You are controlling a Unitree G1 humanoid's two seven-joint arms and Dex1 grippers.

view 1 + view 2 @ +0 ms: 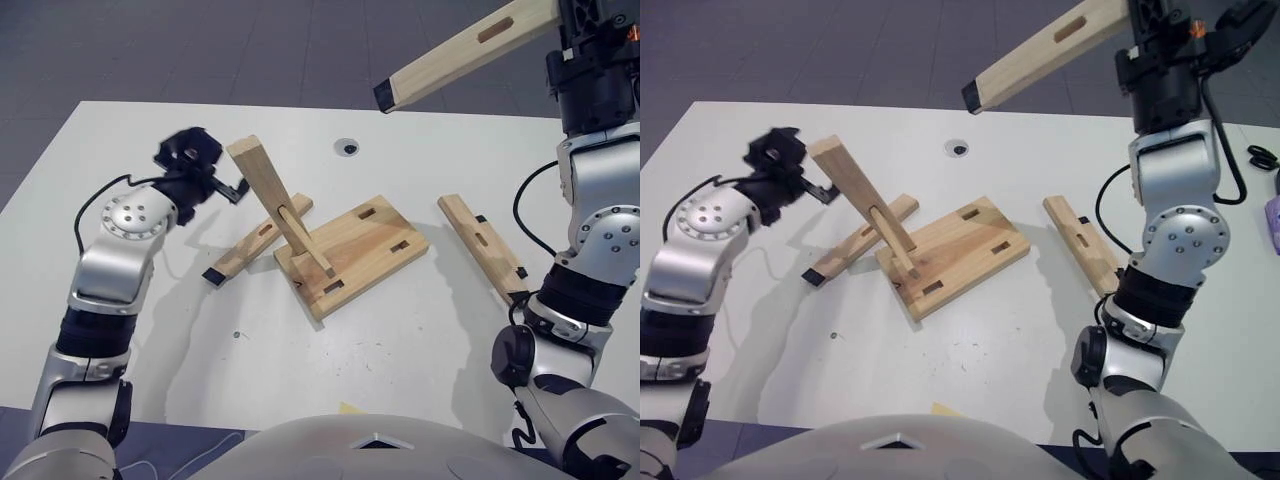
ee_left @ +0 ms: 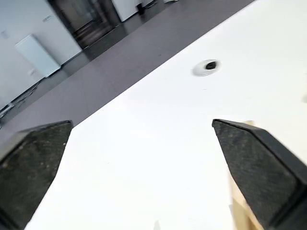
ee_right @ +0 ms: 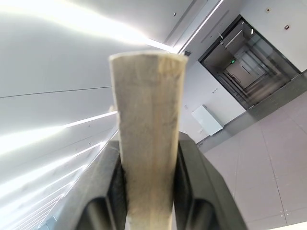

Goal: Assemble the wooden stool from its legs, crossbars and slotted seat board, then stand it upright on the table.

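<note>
The slotted seat board lies flat mid-table. One wooden leg stands tilted in a slot at the board's left end. A second leg lies flat behind it, to the left of the board. A third leg lies flat to the right of the board. My right gripper is raised high at the far right, shut on a fourth leg that points left over the table's far edge. My left gripper is open just left of the tilted leg, with its fingers apart and empty.
The white table has a round cable hole near its far edge. Free surface lies in front of the board and along the left side. Dark floor lies beyond the far edge.
</note>
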